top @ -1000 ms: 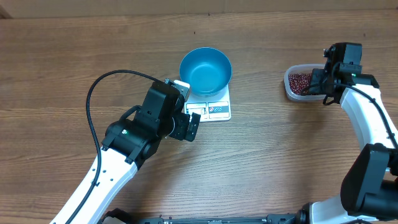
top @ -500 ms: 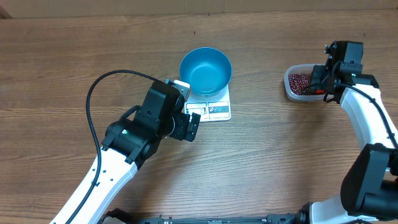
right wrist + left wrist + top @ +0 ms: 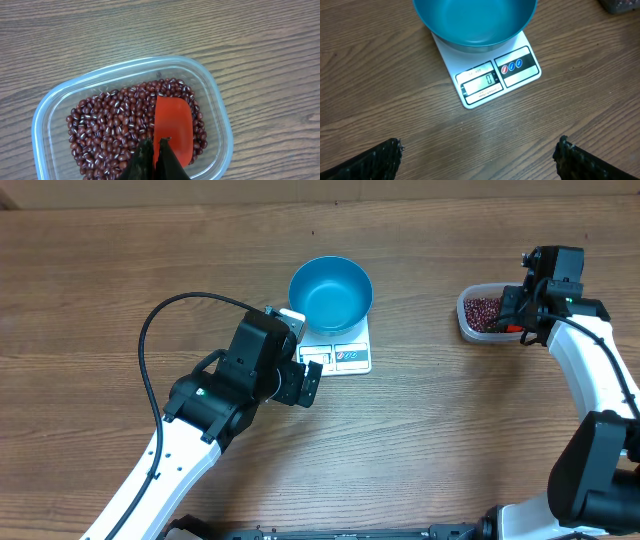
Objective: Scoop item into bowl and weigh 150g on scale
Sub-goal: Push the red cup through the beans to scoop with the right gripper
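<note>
The blue bowl [image 3: 331, 292] [image 3: 475, 22] stands empty on the white scale [image 3: 345, 356] [image 3: 495, 77], whose display reads 0. Just in front of the scale my left gripper [image 3: 308, 380] [image 3: 479, 145] hovers open, holding nothing. At the right, red-brown beans [image 3: 483, 311] [image 3: 105, 125] fill a clear tub [image 3: 466, 328] [image 3: 215, 95]. A red scoop [image 3: 174, 125] lies in the tub with its blade on the beans. My right gripper [image 3: 512, 320] [image 3: 156, 145] is over the tub's near side, shut on the scoop's handle end.
The wooden table [image 3: 450, 440] spreads around everything. The left arm's black cable [image 3: 150, 330] loops over the table to the left of the scale. The right arm [image 3: 595, 370] runs along the right edge.
The right gripper's fingers have closed a little tighter on the scoop and the wrist shifted slightly. The left arm, bowl and scale have not moved.
</note>
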